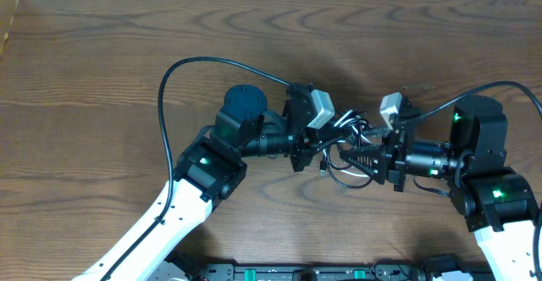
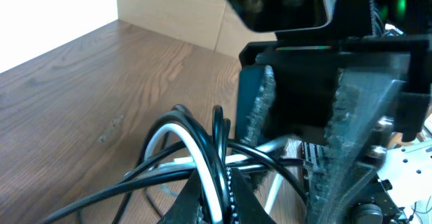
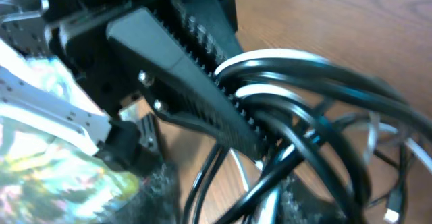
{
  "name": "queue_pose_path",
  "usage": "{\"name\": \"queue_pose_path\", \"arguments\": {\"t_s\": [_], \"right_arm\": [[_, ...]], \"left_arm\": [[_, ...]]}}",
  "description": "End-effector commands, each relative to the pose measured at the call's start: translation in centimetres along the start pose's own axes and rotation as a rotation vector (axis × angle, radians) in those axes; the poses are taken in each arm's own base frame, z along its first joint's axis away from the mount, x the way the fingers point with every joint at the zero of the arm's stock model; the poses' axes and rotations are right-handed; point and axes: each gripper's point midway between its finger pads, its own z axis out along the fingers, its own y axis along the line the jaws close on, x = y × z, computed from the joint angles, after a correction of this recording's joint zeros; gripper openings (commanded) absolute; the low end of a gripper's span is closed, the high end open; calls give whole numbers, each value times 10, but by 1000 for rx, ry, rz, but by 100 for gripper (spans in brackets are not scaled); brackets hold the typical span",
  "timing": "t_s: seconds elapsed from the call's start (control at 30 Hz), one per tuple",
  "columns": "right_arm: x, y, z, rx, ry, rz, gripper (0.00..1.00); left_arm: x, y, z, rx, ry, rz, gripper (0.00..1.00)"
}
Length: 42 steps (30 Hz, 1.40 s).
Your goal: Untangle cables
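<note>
Meeting over the middle of the table (image 1: 102, 61), the left gripper (image 1: 325, 150) seems clamped on the tangled cables (image 3: 310, 82), while the right gripper (image 1: 340, 158) is partly open and closing, black cables against its fingers.

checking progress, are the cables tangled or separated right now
Tangled. In the left wrist view the white cable and the black cables loop over and under one another in a single bunch.
</note>
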Motion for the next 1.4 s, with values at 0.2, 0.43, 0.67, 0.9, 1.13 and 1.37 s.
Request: {"name": "queue_pose_path", "arguments": {"t_s": [0.2, 0.43, 0.67, 0.9, 1.13, 1.37], "right_arm": [[-2, 7, -2, -27, -5, -1, 1], [0, 7, -2, -28, 3, 13, 1], [0, 7, -2, -28, 1, 10, 1], [-4, 7, -2, -27, -8, -8, 1], [-4, 7, -2, -27, -10, -11, 1], [-6, 7, -2, -27, -15, -21, 1]], "left_arm": [[-11, 5, -3, -49, -27, 22, 8], [-12, 38, -8, -247, -42, -72, 8], [5, 94, -33, -604, -54, -271, 7], [21, 118, -54, -793, -64, -400, 7], [33, 137, -77, -909, -96, -532, 8], [50, 155, -104, -1000, -141, -729, 8]]}}
